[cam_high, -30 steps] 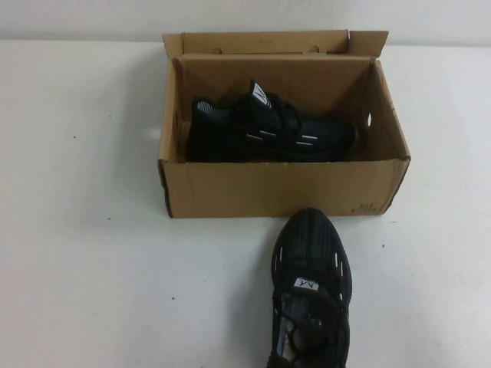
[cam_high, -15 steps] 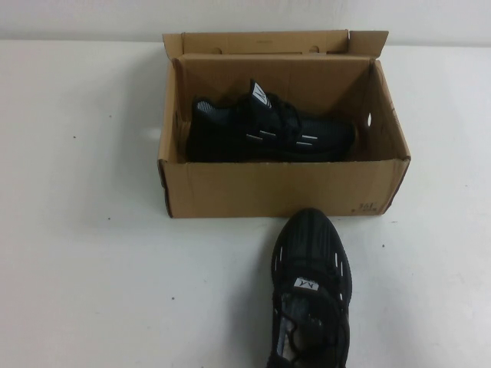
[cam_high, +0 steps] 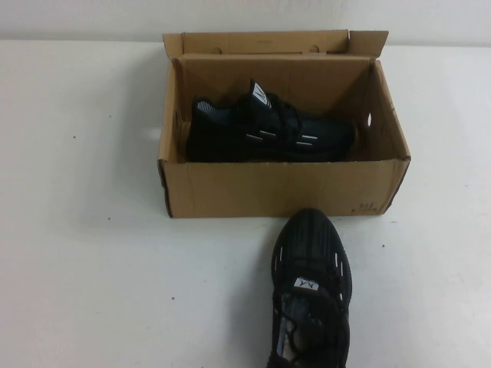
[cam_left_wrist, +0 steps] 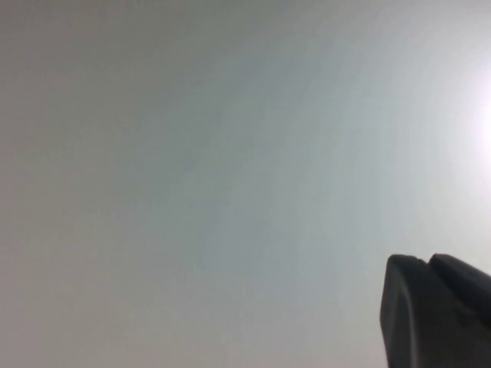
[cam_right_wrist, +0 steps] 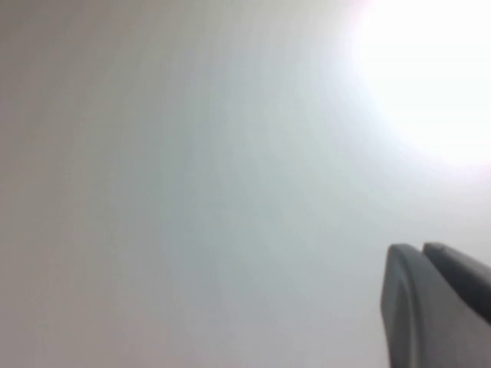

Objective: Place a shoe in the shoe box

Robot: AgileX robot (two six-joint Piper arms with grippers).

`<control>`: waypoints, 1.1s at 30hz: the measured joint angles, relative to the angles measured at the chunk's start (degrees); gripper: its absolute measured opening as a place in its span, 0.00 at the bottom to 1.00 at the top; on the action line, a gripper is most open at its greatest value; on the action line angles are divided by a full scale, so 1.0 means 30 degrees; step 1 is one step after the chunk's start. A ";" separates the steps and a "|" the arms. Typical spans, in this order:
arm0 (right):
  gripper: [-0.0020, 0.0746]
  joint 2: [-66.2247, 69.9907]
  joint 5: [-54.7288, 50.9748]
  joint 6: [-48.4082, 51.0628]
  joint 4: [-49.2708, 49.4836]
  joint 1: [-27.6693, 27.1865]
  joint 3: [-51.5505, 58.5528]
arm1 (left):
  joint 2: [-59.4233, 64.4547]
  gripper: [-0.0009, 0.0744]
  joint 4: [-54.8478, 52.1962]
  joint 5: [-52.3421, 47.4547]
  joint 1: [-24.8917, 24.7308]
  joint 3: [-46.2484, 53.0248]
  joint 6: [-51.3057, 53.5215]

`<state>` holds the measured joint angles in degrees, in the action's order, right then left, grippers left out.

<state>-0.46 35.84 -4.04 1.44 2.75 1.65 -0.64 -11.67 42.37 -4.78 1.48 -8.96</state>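
Nothing on the table has shifted since the earlier frames.

Shoe box (cam_high: 280, 188): lid flap folded back, mouth up, ready to receive; one look-alike shoe (cam_high: 268, 130) already lies on its side inside.

Shoe (cam_high: 309, 287): upright on the table (cam_high: 84, 253) just before the box's front wall, toe toward it, far from any fingers.

Left gripper (cam_left_wrist: 437, 314): fingers pressed together, empty, facing blank surface, on the move.

Right gripper (cam_right_wrist: 437, 307): likewise closed, empty, on the move.
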 joint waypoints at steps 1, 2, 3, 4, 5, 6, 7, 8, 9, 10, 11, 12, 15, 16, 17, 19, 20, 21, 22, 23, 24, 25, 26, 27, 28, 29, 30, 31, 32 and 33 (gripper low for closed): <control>0.00 0.0000 0.1048 -0.0046 0.0000 0.0000 0.0000 | 0.0000 0.01 0.0000 0.1483 0.0000 0.0000 -0.0155; 0.00 0.0000 0.2204 -0.0167 0.0000 0.0000 0.0000 | -0.0036 0.01 0.0000 0.2817 0.0000 0.0000 -0.0288; 0.00 0.0000 0.3088 -0.0457 0.0000 0.0000 0.0000 | -0.0038 0.01 0.0000 0.3932 0.0000 0.0000 -0.0338; 0.00 -0.0030 0.3516 -0.0835 0.0000 0.0000 -0.0205 | -0.0065 0.01 0.0000 0.4672 0.0000 -0.0046 -0.0383; 0.00 -0.0052 0.3631 -0.1144 0.0000 0.0000 -0.0482 | -0.0065 0.01 0.0000 0.4993 0.0000 -0.0324 -0.0419; 0.00 -0.0079 0.3582 -0.1531 0.0000 0.0000 -0.0973 | -0.0065 0.01 0.0000 0.5075 0.0000 -0.0763 -0.0419; 0.00 -0.0134 0.3383 -0.1813 0.0000 0.0000 -0.1603 | -0.0065 0.01 0.0000 0.4992 0.0000 -0.1355 -0.0419; 0.00 -0.0126 0.3115 -0.2078 0.0000 0.0000 -0.2194 | -0.0065 0.01 0.0000 0.4749 0.0000 -0.1932 -0.0419; 0.00 -0.0126 0.2549 -0.2259 0.0000 0.0000 -0.3013 | -0.0065 0.01 0.0000 0.4208 0.0000 -0.2753 -0.0419; 0.00 -0.0126 0.1708 -0.2358 0.0000 0.0000 -0.3893 | -0.0065 0.01 0.0000 0.3431 0.0000 -0.3669 -0.0419; 0.00 -0.0126 0.0861 -0.2400 0.0000 0.0000 -0.4807 | -0.0065 0.01 0.0000 0.2449 0.0000 -0.4437 -0.0419; 0.00 -0.0126 -0.0360 -0.2447 0.0000 0.0000 -0.5753 | -0.0065 0.01 0.0000 0.1311 0.0000 -0.5437 -0.0419; 0.00 0.0017 -0.4510 -0.2721 0.0000 0.0000 -0.8310 | -0.0082 0.01 0.0046 -0.2471 0.0000 -0.8277 -0.0419; 0.00 0.0309 -0.5697 -0.3026 0.0000 0.0000 -0.9155 | 0.0039 0.01 0.0205 -0.3755 0.0000 -0.9243 -0.0419; 0.00 0.0755 -0.6599 -0.3420 0.0000 0.0000 -0.9765 | 0.0299 0.01 0.0417 -0.4706 0.0000 -1.0155 -0.0419; 0.00 0.1945 -0.8736 -0.4348 0.0000 0.0000 -1.1053 | 0.1218 0.01 0.1395 -0.6851 0.0000 -1.1698 -0.0419; 0.00 0.2504 -0.9614 -0.4782 0.0000 0.0000 -1.1475 | 0.1654 0.01 0.1957 -0.7904 0.0000 -1.2180 -0.0419; 0.00 0.3219 -1.0724 -0.5389 0.0000 0.0000 -1.1930 | 0.2212 0.01 0.2722 -0.8962 0.0000 -1.2625 -0.0454; 0.00 0.3937 -1.1836 -0.6028 0.0106 0.0000 -1.2282 | 0.2746 0.01 0.3471 -0.9937 0.0000 -1.2882 -0.0445; 0.00 0.4512 -1.2913 -0.6471 0.0245 0.0000 -1.2509 | 0.3117 0.01 0.4067 -1.0722 0.0000 -1.2956 -0.0445; 0.00 0.5203 -1.3977 -0.6807 0.0461 0.0000 -1.2606 | 0.3506 0.01 0.4456 -1.1799 0.0000 -1.2970 -0.0445; 0.00 0.5863 -1.5148 -0.6999 0.0592 0.0000 -1.2606 | 0.3825 0.01 0.4690 -1.3044 0.0000 -1.2970 -0.0445; 0.00 0.6364 -1.6215 -0.7150 0.0635 0.0000 -1.2606 | 0.4031 0.01 0.4702 -1.4123 0.0000 -1.2970 -0.0445; 0.00 0.6953 -1.7586 -0.7208 0.0636 0.0000 -1.2606 | 0.4222 0.01 0.4665 -1.5322 0.0000 -1.2893 -0.0299; 0.00 0.7487 -1.8971 -0.7279 0.0636 0.0000 -1.2606 | 0.4318 0.01 0.4469 -1.6554 0.0000 -1.2786 -0.0114; 0.00 0.7975 -2.0024 -0.7322 0.0636 0.0000 -1.2606 | 0.4364 0.01 0.4304 -1.7520 0.0000 -1.2659 -0.0005; 0.00 0.8406 -2.1142 -0.7359 0.0636 0.0000 -1.2606 | 0.4405 0.01 0.4125 -1.8684 0.0000 -1.2456 0.0139; 0.00 0.8791 -2.2023 -0.7353 0.0600 0.0000 -1.2606 | 0.4475 0.01 0.4033 -1.9711 0.0000 -1.2224 0.0169; 0.00 0.9060 -2.2574 -0.7364 0.0566 0.0000 -1.2606 | 0.4477 0.01 0.3890 -2.0675 0.0000 -1.2025 0.0215; 0.00 0.9373 -2.3105 -0.7404 0.0694 0.0000 -1.2606 | 0.4506 0.01 0.3890 -2.1601 0.0000 -1.1795 0.0263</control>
<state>27.66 -33.48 -26.25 3.52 2.75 -36.17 12.88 0.00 -22.44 -4.78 -33.91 -8.17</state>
